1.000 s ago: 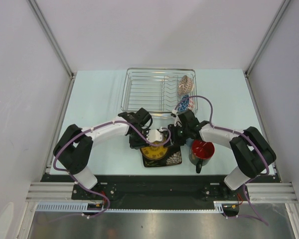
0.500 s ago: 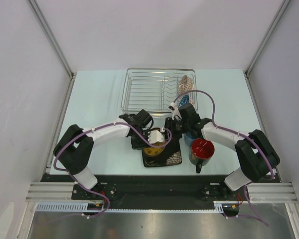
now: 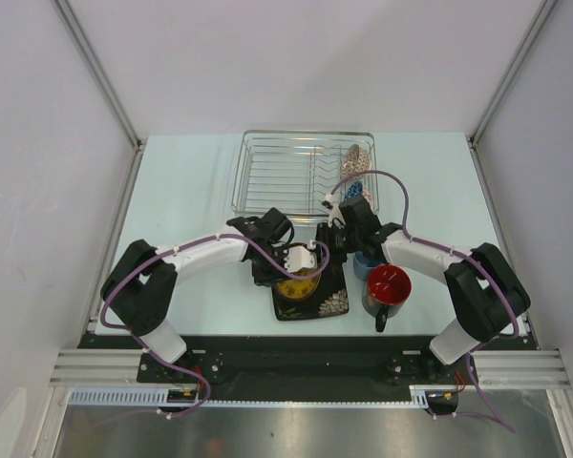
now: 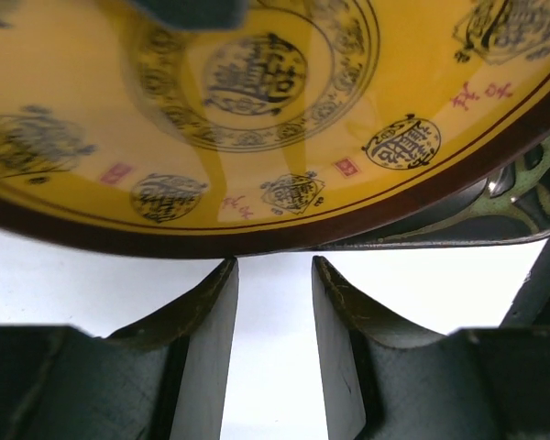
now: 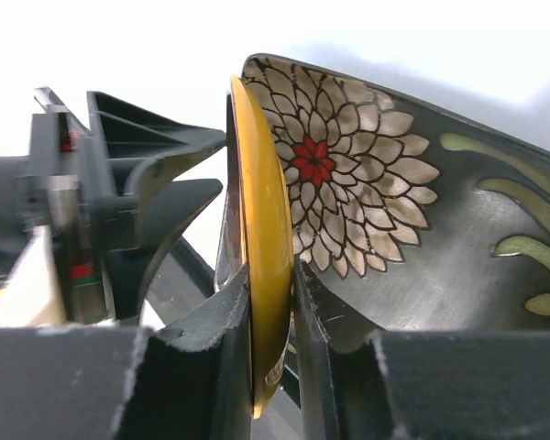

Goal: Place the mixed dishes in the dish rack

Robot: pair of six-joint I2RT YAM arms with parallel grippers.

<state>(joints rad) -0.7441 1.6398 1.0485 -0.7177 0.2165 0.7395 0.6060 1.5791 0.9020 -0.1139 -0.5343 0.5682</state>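
Front-centre of table (image 3: 191, 191), dark sq. plate (image 3: 328, 301) near dish rack (image 3: 267, 176), R gripper (image 5: 273, 275) clamped on separate round yellow plate's rim, L gripper (image 4: 275, 275) fingers apart, empty, at plate edge, mug (image 3: 388, 284) beside plate.

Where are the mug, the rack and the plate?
mug (image 3: 390, 283): top view, its red inside.
rack (image 3: 277, 176): top view, bare wire floor.
plate (image 3: 331, 301): top view, dark flowered corner.
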